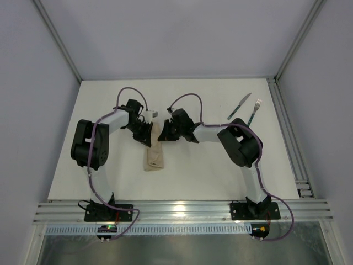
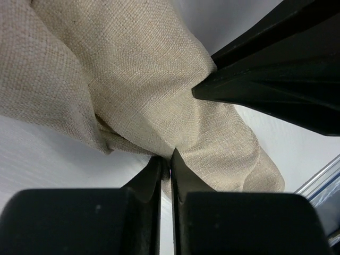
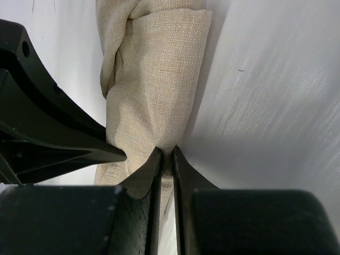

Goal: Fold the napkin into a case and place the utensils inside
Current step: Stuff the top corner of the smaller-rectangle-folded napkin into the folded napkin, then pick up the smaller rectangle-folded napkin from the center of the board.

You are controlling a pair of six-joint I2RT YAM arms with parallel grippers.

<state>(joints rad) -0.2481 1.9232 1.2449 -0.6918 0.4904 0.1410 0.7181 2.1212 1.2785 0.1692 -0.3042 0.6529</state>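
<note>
We see the left gripper (image 1: 146, 134) and right gripper (image 1: 166, 131) crowding the napkin (image 1: 154, 157) at its far end, its near end open.

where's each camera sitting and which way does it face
top external: above and behind the bases, looking down on the table; both arms show.
left wrist: on the left gripper, facing its shut fingers and the napkin.
right wrist: on the right gripper, same from the opposite side.
shared: napkin, and each other's gripper.
</note>
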